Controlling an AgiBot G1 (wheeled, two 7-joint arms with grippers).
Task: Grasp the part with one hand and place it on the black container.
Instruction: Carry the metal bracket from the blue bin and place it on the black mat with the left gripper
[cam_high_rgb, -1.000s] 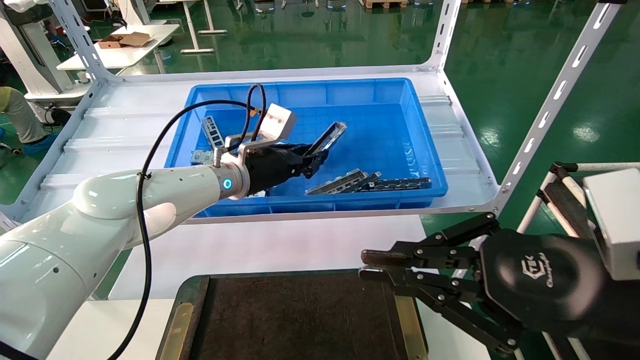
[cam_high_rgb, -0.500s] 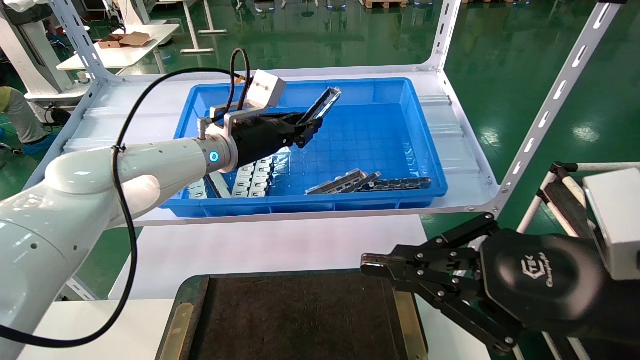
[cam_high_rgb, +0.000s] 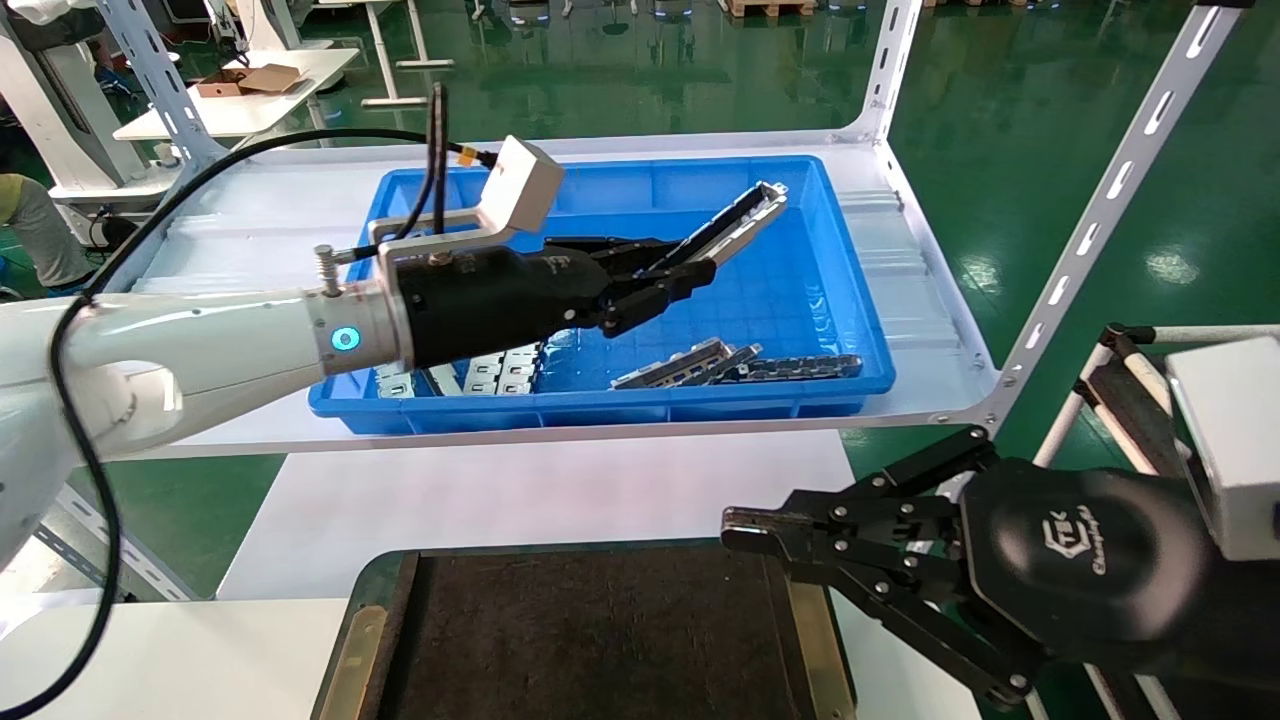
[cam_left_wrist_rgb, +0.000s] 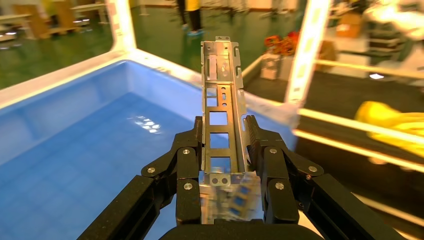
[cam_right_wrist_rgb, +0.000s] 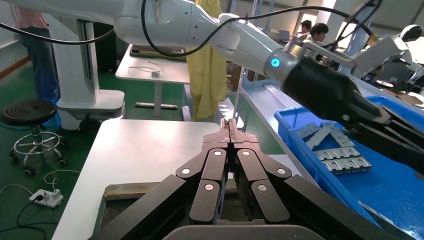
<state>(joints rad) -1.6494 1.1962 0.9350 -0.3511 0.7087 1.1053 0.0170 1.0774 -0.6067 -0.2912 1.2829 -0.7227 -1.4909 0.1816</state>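
Note:
The part (cam_high_rgb: 735, 222), a silver-grey channel with rectangular cutouts, is held in the air above the blue bin. It slants up and away to the right. My left gripper (cam_high_rgb: 690, 280) is shut on its near end. In the left wrist view the part (cam_left_wrist_rgb: 222, 100) runs straight out between the two fingers of the left gripper (cam_left_wrist_rgb: 223, 132), which press on its side walls. The black container (cam_high_rgb: 600, 640) lies at the near edge, below and nearer than the bin. My right gripper (cam_high_rgb: 735, 530) hovers shut and empty over the container's right edge, and the right wrist view shows the right gripper (cam_right_wrist_rgb: 230, 125) closed too.
The blue bin (cam_high_rgb: 850, 300) stands on a white shelf and holds several more channels (cam_high_rgb: 735, 365) and flat stamped plates (cam_high_rgb: 500, 370). A slotted shelf upright (cam_high_rgb: 1090, 230) rises at the right. A white table (cam_high_rgb: 540, 490) lies between the shelf and the container.
My left gripper has risen out of the bin with the part and swung to the right, and the part now points further right. The right arm has not moved.

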